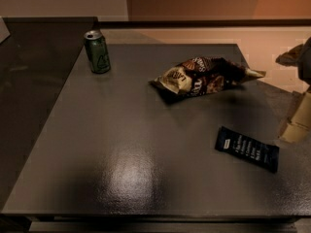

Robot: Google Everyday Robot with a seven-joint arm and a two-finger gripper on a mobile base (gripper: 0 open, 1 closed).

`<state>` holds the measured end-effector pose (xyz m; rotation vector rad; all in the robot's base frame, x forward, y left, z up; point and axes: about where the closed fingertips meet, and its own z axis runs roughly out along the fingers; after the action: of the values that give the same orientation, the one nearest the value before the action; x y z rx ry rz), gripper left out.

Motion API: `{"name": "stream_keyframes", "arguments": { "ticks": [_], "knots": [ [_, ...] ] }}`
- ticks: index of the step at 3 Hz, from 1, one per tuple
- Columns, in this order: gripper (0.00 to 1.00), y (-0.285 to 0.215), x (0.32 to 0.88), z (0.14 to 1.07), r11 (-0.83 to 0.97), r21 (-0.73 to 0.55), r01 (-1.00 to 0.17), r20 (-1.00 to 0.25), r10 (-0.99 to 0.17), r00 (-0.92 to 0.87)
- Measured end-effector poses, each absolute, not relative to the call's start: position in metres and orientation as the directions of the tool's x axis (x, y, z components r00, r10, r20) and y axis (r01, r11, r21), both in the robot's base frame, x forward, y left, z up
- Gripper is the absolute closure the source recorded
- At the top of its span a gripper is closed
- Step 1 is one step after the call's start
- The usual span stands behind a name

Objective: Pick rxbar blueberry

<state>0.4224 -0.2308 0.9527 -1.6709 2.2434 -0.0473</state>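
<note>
The rxbar blueberry (247, 148) is a flat dark navy wrapper with pale text and a small white label. It lies flat on the dark grey table (121, 144), at the front right. My gripper (294, 129) hangs at the right edge of the view, just right of the bar and well above the table. Only its pale lower part and a dark upper part show. It holds nothing that I can see.
A crumpled brown-and-cream chip bag (204, 76) lies behind the bar, right of the table's middle. A green soda can (97, 51) stands upright at the far left corner. A darker counter (29, 81) adjoins the table on the left.
</note>
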Motion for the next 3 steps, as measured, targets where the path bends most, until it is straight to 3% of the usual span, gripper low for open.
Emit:
{"name": "stream_keyframes", "arguments": {
  "ticks": [3],
  "knots": [
    [0.0, -0.241, 0.395, 0.878, 0.338, -0.151, -0.929, -0.322, -0.905, -0.278]
  ]
}}
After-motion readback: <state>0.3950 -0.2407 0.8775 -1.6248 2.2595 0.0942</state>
